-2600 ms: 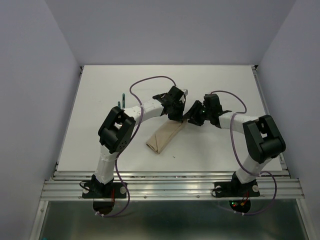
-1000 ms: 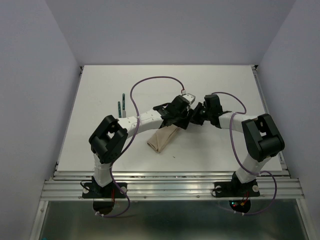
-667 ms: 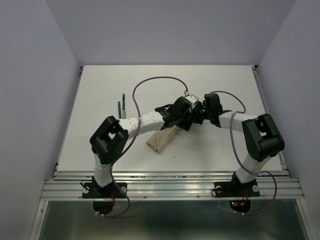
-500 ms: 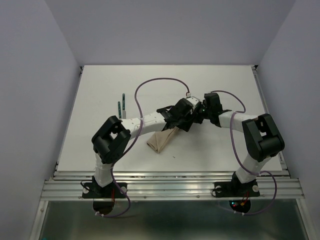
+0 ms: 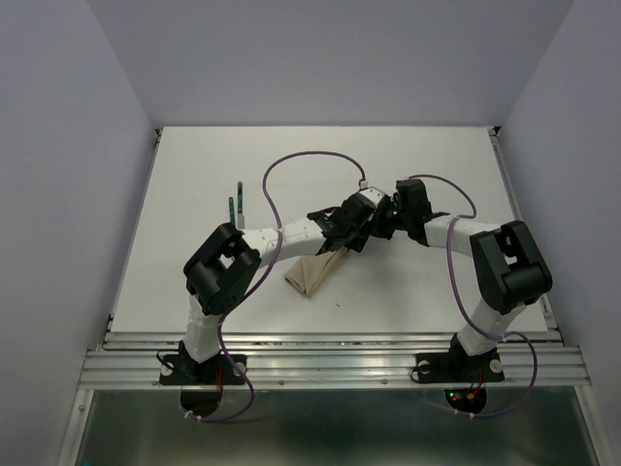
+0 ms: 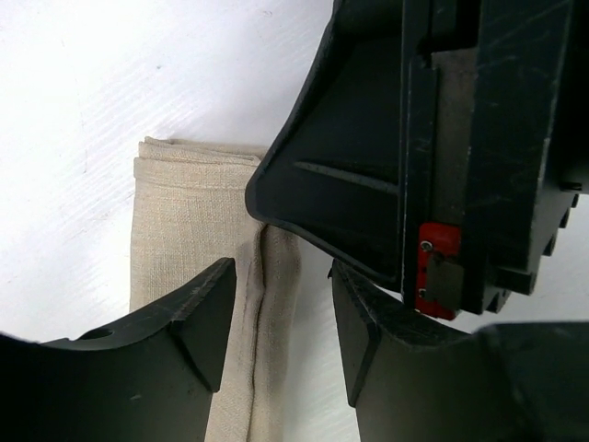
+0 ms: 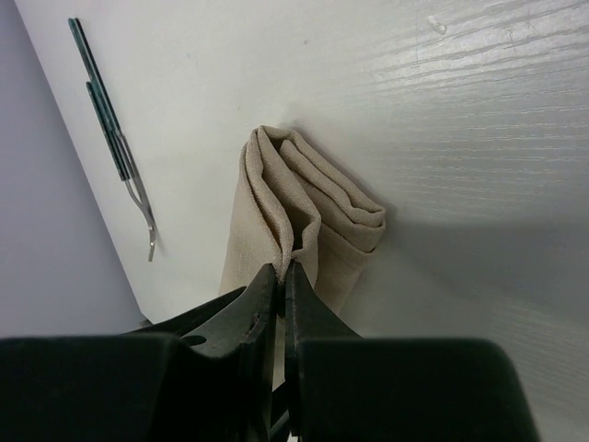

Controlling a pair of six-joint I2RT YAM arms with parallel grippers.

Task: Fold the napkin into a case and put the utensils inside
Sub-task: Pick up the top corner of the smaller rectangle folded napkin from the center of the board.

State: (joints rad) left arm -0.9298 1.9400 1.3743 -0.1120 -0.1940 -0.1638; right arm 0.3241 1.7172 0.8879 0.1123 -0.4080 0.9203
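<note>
Treat the beige napkin (image 5: pixel 312 270) gently, folded to a narrow oblong at mid-table. Hold its raised top fold pinched in the right gripper (image 7: pixel 283 276), pressed together on the cloth. Lower the left gripper (image 6: pixel 281 276), spread astride the ridge, squarely before closing. Avoid dragging the layers apart. Leave the green-handled utensils (image 7: pixel 115 152), close together on the table (image 5: pixel 437 175), for later.

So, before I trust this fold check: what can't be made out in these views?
- Top view: far end of the napkin and both pincer tips, hidden under the wrists.
- Left wrist view: cloth right of the left pincer, blocked by the body of the right pincer.
- Right wrist view: the fold's edge inside that shut pincer.
</note>
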